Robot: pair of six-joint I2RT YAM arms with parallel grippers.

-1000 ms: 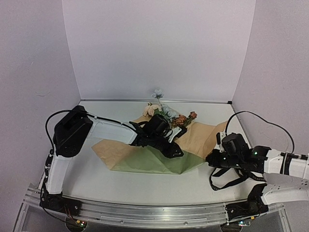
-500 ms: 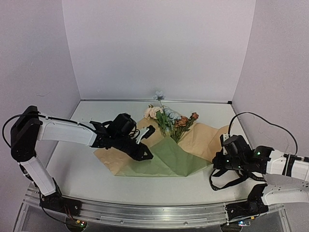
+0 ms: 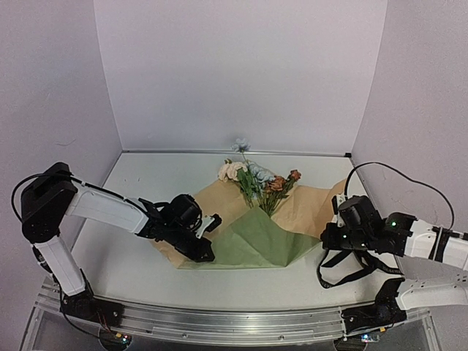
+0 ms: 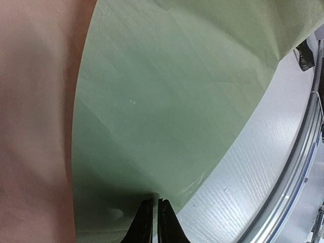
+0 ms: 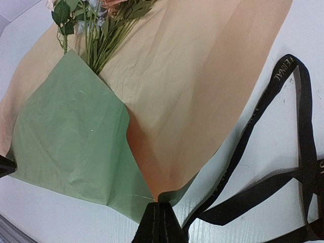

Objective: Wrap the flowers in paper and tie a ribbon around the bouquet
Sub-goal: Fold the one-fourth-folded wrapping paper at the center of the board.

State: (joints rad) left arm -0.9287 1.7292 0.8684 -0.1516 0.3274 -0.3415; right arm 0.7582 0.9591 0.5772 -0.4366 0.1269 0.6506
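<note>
The paper point(image 3: 307, 208) lies tan side up, with a green flap point(image 3: 256, 241) folded over its front middle. The flowers point(image 3: 256, 179) rest on its far part, heads toward the back wall and stems running under the flap. My left gripper point(image 3: 206, 253) sits low at the flap's front-left edge. In the left wrist view its jaws point(image 4: 155, 203) are pinched on the thin green edge of the paper point(image 4: 177, 101). My right gripper point(image 5: 161, 206) is shut on the front-right corner of the paper point(image 5: 202, 76). The black ribbon point(image 5: 279, 73) lies looped on the table beside it.
The white table point(image 4: 243, 177) ends in a metal rail point(image 4: 298, 167) close in front of the paper. Lilac walls enclose the back and both sides. The ribbon point(image 3: 351, 275) loops under my right arm near the front right.
My left arm has pulled back from beside the flowers to the paper's front-left edge, lowered, and closed its jaws on the green edge. The right gripper has kept its grip, shifting only slightly.
</note>
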